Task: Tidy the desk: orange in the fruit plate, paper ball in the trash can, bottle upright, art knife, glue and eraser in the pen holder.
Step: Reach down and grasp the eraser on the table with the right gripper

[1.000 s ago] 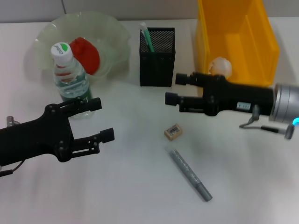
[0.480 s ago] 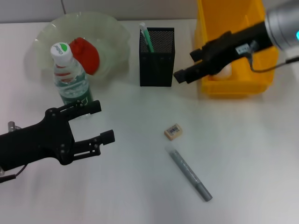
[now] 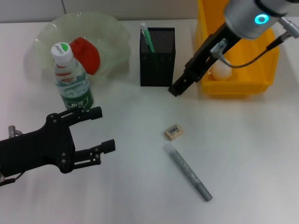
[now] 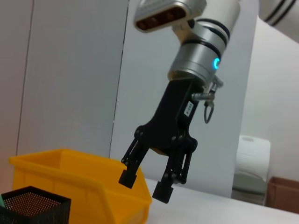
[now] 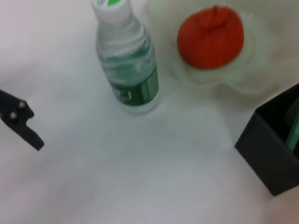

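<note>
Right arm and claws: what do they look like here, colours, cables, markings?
The right arm is silver-grey metal with a glowing cyan ring light, black bands, a thin grey cable loop and a small white label on its black wrist. The right claw is matte black with linkage fingers and blocky square tips. The left claw is all matte black too, with visible screws and a thin cable at its rear.

I see my left end effector (image 3: pixel 96 129) low at the near left of the tabletop (image 3: pixel 252 154), its black fingers spread apart and holding nothing. My right arm reaches in from the far right and slopes down. The right end effector (image 4: pixel 145 182) hangs above the tabletop, fingers parted, with nothing between them.
</note>
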Available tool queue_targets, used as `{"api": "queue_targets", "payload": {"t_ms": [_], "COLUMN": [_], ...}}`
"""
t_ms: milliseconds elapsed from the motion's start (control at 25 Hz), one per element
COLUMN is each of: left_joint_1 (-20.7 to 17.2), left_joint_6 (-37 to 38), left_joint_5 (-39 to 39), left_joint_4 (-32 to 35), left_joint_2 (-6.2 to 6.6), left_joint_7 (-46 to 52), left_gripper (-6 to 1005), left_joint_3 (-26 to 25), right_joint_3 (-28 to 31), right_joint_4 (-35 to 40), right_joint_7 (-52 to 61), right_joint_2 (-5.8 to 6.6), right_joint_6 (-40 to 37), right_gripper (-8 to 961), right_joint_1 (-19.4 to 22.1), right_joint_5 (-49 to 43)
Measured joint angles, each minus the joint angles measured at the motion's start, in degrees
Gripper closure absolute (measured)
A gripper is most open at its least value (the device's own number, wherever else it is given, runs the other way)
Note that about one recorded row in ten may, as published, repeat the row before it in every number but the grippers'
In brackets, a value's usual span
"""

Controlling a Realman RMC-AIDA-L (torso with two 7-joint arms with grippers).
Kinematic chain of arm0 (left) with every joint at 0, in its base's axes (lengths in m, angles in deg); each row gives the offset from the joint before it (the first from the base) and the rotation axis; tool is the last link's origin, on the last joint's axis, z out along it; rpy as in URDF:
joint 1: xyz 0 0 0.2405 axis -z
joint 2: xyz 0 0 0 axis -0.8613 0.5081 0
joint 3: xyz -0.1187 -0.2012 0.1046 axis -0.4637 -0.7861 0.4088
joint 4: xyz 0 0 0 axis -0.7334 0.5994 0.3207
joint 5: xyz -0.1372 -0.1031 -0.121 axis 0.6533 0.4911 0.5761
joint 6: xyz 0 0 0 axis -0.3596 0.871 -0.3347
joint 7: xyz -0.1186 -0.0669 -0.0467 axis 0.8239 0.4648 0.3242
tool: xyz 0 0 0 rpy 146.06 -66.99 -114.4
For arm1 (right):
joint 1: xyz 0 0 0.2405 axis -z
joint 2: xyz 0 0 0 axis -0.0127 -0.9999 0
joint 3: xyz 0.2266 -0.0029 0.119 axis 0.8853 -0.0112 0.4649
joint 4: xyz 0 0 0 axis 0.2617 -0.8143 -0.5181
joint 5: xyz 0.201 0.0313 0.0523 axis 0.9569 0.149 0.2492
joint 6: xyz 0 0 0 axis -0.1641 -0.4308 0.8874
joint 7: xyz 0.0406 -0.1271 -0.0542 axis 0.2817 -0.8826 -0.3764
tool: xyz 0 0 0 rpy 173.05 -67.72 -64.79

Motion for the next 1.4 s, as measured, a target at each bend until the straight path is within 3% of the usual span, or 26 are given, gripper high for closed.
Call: {"api": "queue_targets", "payload": {"t_ms": [280,600,800,1080,1400], "left_joint_1": [0.35,0.63,0.56,0.49,0.70], "left_joint_6": [-0.01,-0.22,-0.51,-0.89,-1.44], "left_joint_5": [-2.58,-4.04,-4.04,-4.03,-4.00], "left_joint_4": [0.80,0.27,0.19,0.08,-0.47], "left_joint_2": [0.16,-0.20,-0.25,-0.33,-0.33], "left_joint_7": [0.67,-1.48,-1.64,-1.67,-2.36], "left_gripper": [180,180,180,180,180], "left_joint_3": [0.04,-0.43,-0.46,-0.48,-0.48], "right_joint_3": [-2.64,-2.80,-3.28,-11.18,-11.57], "right_joint_4": [-10.05,-19.60,-22.93,-26.20,-29.10], "right_joint_7": [2.92,3.34,3.36,3.57,3.58], "right_joint_2": [-0.12,-0.39,-0.56,-0.63,-0.61], "right_joint_6": [0.09,4.82,7.35,11.53,13.08], "right_gripper": [131,132,133,134,135], "right_joint_1": [-5.82,-9.16,-9.48,-8.46,-8.35], "right_joint_5": [-2.10,-2.19,-1.64,2.64,2.83]}}
